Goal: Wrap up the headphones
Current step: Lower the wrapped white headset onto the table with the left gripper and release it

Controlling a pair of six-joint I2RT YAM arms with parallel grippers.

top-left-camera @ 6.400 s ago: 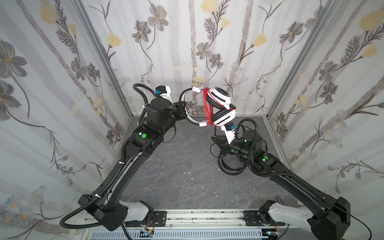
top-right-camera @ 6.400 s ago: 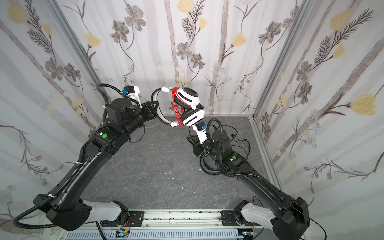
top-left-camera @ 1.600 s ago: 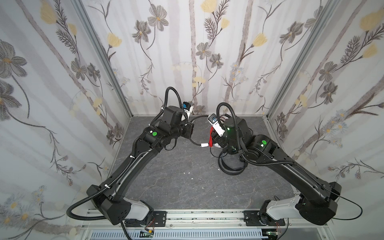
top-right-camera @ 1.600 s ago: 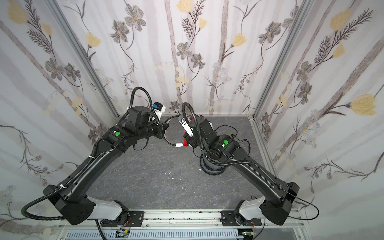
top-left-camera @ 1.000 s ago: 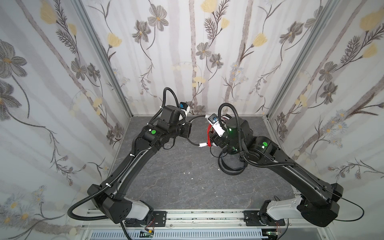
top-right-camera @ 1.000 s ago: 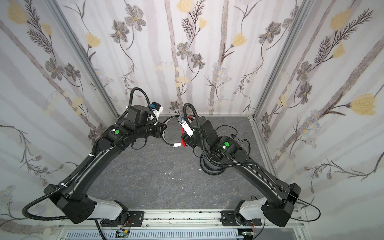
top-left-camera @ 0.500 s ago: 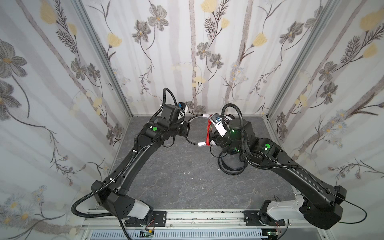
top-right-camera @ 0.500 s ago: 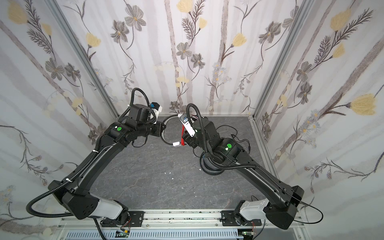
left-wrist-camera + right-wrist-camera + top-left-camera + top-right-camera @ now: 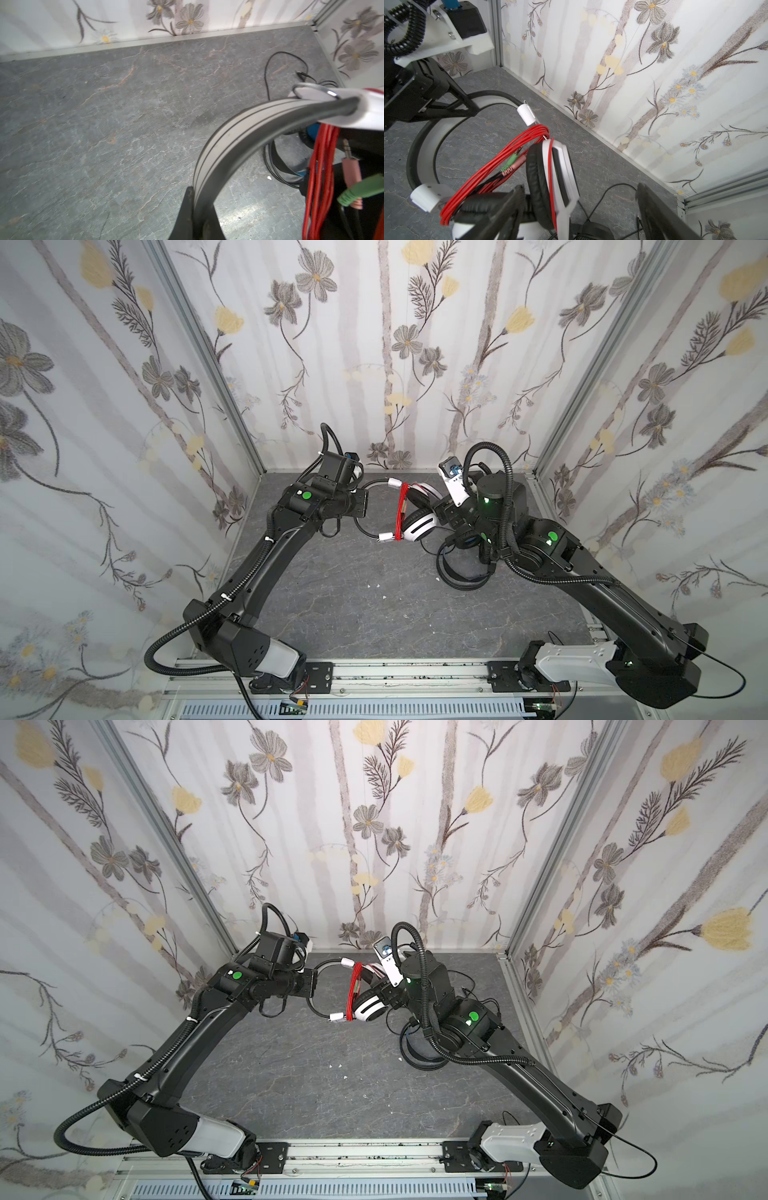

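Floral wallpaper [image 9: 374,344] on 3 sides, grey stone-look table [image 9: 353,614] underneath. Both arms meet near the back wall.

Left tool [image 9: 360,506] is clamped tight on the headband [image 9: 372,486] of the white headset [image 9: 419,526], approx. mid-arc. The left wrist view shows the band [image 9: 218,149] pinched between the tips and lifted off the table there. The headset lies on its side between the 2 arms, w/ the open end of the band toward the right arm. Can't tell whether the lower cup touches the table.

Red cord [image 9: 401,511] is wound in several loops across the headset, just beside the ear cups, spanning one arm of the band to the other. Green & pink plugs [image 9: 511,164] stick out of the bundle.

Right tool [image 9: 579,186] has its jaws wide apart. The upper ear cup [image 9: 558,176] sits between them, w/ one finger clear of it. The other finger lies over the lower pad, contact unclear.

Black headset [image 9: 442,570] w/ blue accents lies on the table under the right arm, its thin black cord loose around it, just beside the white one.
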